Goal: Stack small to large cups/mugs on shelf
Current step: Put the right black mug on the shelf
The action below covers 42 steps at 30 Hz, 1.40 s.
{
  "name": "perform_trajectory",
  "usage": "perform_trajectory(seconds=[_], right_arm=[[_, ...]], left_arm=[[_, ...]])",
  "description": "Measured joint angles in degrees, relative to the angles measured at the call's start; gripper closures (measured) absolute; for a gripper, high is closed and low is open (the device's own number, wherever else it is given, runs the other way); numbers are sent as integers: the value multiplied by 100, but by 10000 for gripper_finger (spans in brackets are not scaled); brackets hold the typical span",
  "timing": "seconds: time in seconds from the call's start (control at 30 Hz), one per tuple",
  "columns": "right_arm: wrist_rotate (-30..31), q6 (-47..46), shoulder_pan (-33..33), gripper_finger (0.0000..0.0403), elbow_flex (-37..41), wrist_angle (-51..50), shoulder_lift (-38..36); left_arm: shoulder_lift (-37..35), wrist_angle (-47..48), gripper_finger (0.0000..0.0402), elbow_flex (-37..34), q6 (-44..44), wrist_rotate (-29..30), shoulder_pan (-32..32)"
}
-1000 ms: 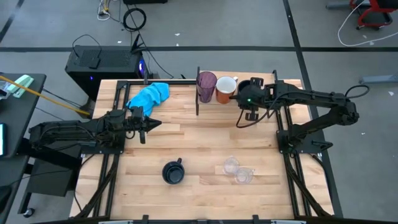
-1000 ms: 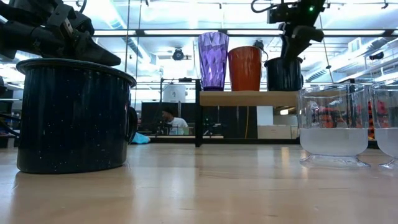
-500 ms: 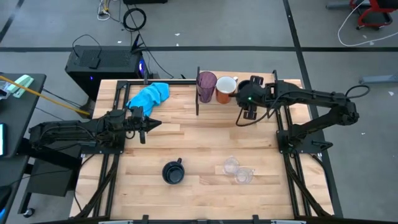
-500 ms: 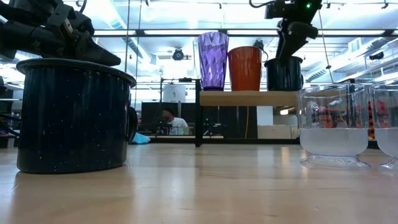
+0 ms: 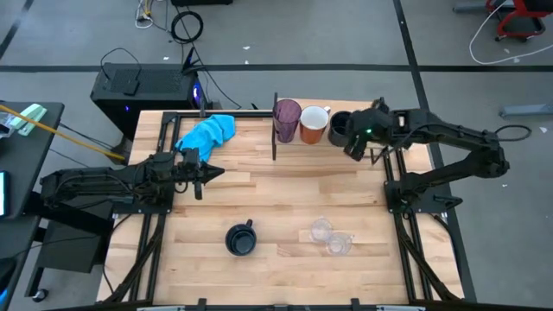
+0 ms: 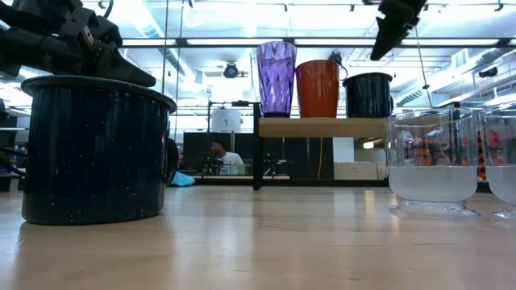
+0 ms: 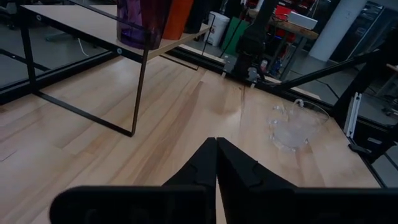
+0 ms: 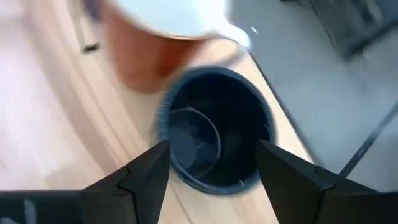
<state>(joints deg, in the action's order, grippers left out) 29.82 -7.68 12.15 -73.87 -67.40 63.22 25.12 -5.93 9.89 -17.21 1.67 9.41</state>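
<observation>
Light wood tabletop (image 5: 276, 194), shelf (image 5: 289, 142) along the far edge already holding the purple tumbler (image 5: 287, 119), orange mug (image 5: 313, 123) and 1 navy mug (image 5: 340, 127). Right gripper (image 5: 356, 149) hovers just beside that navy mug, fingers spread wide, holding nothing. I'd lift it straight clear before swinging away. Left gripper (image 5: 207, 173) waits near the left edge, pinched shut, empty.

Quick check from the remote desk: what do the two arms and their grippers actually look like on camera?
Both arms are black, jointed metal links. The left gripper tapers to two slim, pointed black fingers. The right gripper has broader, flat, wedge-shaped dark fingers; a small green light glows at its wrist, and a black cable loops along that arm.
</observation>
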Motion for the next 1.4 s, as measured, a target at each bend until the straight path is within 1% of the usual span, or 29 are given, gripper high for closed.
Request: perform_trajectory(seconds=[0.2,0.27,0.4,0.53,0.67,0.8,0.97,1.13,1.27,1.4], right_arm=[[13,-2102,371,174,0,-148,-305],[-95,-2456,502,179,0,-382,-310],[-308,-2341,564,190,2,-1085,-214],[-334,-2278,554,201,2,-1522,-203],[-313,-2097,578,211,78,-1613,-202],[-89,-1905,583,222,332,-1619,-199],[44,-1706,666,239,684,-1389,-213],[58,-1563,1034,255,946,-916,-216],[-43,-1285,1384,269,1001,-589,-216],[-77,-1052,1584,283,1001,-355,-216]], left_arm=[[2,-2,381,0,-4,0,0],[0,-4,379,0,-13,0,0],[1,-4,380,0,-13,-2,0],[2,-4,387,0,-9,0,-1],[2,-6,389,0,-7,0,0],[2,-4,383,0,-11,0,0],[1,-4,376,0,-11,0,-1],[2,-5,378,0,-7,0,0],[0,-4,384,0,-7,0,0],[1,-4,388,0,-2,0,0]])
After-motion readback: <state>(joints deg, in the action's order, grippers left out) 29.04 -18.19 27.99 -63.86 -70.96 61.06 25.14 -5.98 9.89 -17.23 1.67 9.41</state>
